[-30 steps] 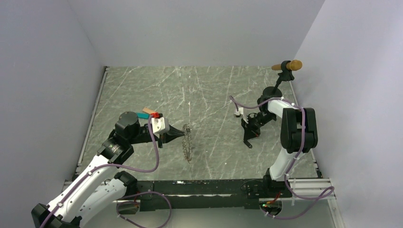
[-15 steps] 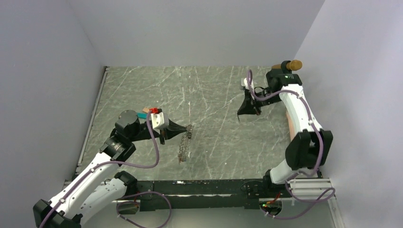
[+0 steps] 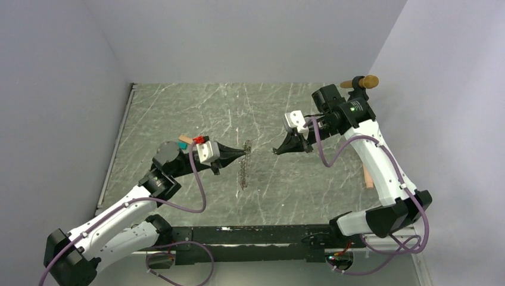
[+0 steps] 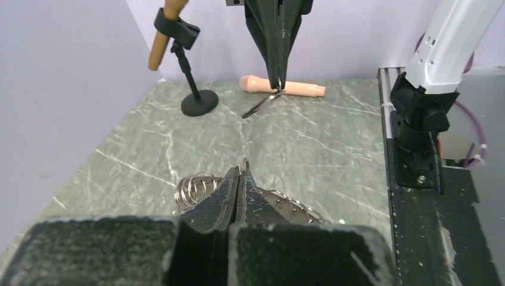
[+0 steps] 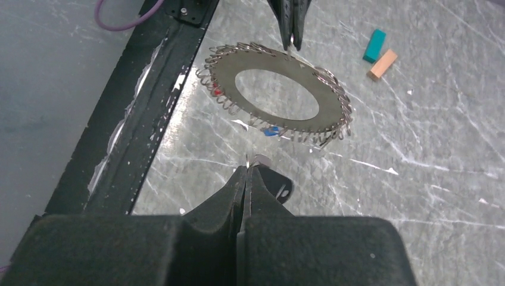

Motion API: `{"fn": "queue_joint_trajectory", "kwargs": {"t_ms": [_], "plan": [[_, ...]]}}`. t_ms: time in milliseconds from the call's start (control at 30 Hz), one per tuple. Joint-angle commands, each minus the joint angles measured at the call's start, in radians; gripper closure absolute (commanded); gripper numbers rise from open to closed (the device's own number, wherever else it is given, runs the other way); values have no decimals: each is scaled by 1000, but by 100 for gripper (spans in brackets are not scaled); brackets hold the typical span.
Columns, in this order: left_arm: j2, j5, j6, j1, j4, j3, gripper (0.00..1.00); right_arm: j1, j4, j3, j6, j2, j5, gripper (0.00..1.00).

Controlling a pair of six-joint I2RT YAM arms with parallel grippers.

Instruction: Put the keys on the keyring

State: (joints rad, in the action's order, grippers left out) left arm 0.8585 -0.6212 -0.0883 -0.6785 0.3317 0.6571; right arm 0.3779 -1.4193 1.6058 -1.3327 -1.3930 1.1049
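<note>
The keyring (image 5: 330, 98) hangs below the left claw (image 3: 246, 148), which is pinched tight on the top of its rim. It is a flat metal disc with an oval hole and wire loops all round its edge, and it dangles clear of the table (image 3: 286, 179). A red key (image 5: 217, 91) and a blue key (image 5: 271, 131) seem to sit on loops already.

Facing it, a short way off, the right claw (image 5: 247, 170) is closed narrow on a small key (image 5: 260, 159). Its black head and a silver bit show past its tips. Past the left claw lie a teal block (image 5: 375, 44) and a tan block (image 5: 382, 64). Well behind the right claw, a stand (image 4: 199, 104) sits in the far corner.

The grip on both things looks slight. The ring is held at one point only, so I judge a push from the key would swing or twist it and the loop would move off line. The key is held by very little metal, so side pressure could turn it in the tips or drop it. The two pointed claws could also knock together as they meet.
</note>
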Motion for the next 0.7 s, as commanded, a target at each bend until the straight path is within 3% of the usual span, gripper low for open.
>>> {"fn": "queue_joint_trajectory", "kwargs": {"t_ms": [0, 167, 300, 433, 667], "plan": [[-31, 102, -74, -36, 256, -59, 100, 20, 40, -53, -85, 48, 29, 100], [-27, 115, -121, -55, 281, -93, 100, 23, -73, -63, -307, 33, 89, 100], [-6, 100, -106, -60, 290, -94, 100, 22, -77, -64, -318, 22, 110, 100], [21, 104, -61, -60, 304, -87, 100, 23, -37, -65, -250, 7, 112, 100], [81, 111, -50, -61, 247, -27, 100, 22, 154, -105, 30, -10, 77, 100]]}}
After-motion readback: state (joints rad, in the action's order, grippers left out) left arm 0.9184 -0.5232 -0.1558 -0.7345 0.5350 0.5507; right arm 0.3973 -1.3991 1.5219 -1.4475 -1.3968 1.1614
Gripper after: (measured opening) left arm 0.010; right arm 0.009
